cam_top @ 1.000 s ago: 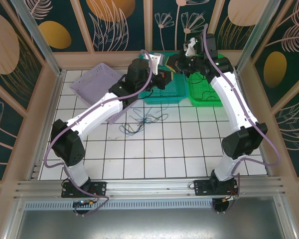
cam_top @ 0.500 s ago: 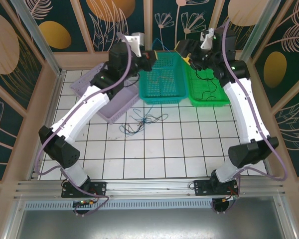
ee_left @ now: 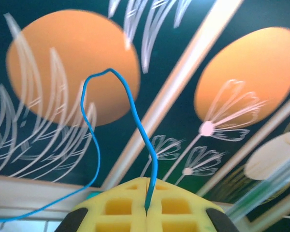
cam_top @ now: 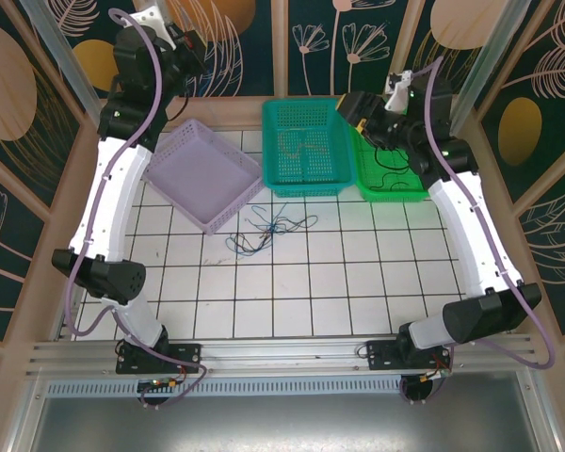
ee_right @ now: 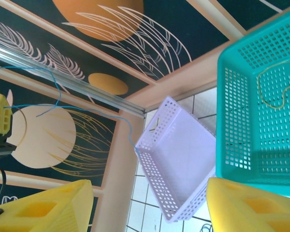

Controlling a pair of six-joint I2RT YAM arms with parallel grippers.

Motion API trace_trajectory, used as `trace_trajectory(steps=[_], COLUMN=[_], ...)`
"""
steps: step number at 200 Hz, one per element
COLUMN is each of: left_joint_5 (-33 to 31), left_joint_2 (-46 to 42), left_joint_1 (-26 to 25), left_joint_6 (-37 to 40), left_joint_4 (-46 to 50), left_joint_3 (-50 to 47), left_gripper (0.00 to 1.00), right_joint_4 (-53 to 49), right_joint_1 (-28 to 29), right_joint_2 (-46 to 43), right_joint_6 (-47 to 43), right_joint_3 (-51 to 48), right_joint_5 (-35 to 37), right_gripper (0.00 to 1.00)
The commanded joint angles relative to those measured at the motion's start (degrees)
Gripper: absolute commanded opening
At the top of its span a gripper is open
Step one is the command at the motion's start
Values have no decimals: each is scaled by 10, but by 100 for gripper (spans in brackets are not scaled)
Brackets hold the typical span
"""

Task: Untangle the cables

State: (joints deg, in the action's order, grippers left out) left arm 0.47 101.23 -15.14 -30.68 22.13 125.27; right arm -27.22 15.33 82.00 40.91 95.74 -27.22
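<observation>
My left gripper (cam_top: 186, 42) is raised high at the back left, above the lilac basket (cam_top: 207, 174). In the left wrist view its yellow pads (ee_left: 147, 181) are shut on a thin blue cable (ee_left: 135, 121), which loops up and trails down to the left. From the right wrist view this blue cable (ee_right: 87, 108) runs down to the lilac basket's corner (ee_right: 137, 147). A tangle of blue and teal cables (cam_top: 264, 231) lies on the tiles. My right gripper (cam_top: 356, 108) hangs open over the green basket (cam_top: 405, 188), and nothing sits between its fingers (ee_right: 48, 208).
A teal basket (cam_top: 306, 184) stands between the lilac and green ones, with a pale yellow cable (ee_right: 275, 82) inside. A black cable (cam_top: 391, 155) lies in the green basket. Patterned walls and wooden posts close the back and sides.
My left arm has swung up and to the left, from over the teal basket to high above the lilac one, carrying the blue cable. My right gripper has opened and drawn back slightly.
</observation>
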Motion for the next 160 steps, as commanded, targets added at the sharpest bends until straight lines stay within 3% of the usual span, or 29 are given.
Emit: trace_trajectory(steps=[1, 66, 91, 110, 122, 135, 160], left_joint_5=[3, 82, 75, 58, 53, 60, 28], left_joint_2=[12, -51, -51, -53, -58, -69, -94], left_joint_1=[24, 84, 111, 112, 112, 111, 110], left_joint_6=[-5, -95, -113, -108, -110, -111, -111], left_joint_4=[13, -127, -126, -99, -78, -62, 6], left_joint_3=[-80, -432, -483, -478, -465, -449, -396], left_gripper=[0, 0, 0, 43, 63, 72, 77], right_joint_4=[24, 30, 28, 20, 15, 8, -16], right_joint_1=[7, 19, 29, 39, 45, 51, 65], right_joint_2=[-25, -47, -46, -47, -50, -55, -82], right_joint_6=[-4, 0, -3, -9, -14, -22, -40], right_joint_3=[-14, -62, -70, -79, -90, -107, -168], right_joint_5=[-5, -1, 4, 12, 20, 31, 88], right_gripper=[63, 63, 63, 63, 63, 63, 61])
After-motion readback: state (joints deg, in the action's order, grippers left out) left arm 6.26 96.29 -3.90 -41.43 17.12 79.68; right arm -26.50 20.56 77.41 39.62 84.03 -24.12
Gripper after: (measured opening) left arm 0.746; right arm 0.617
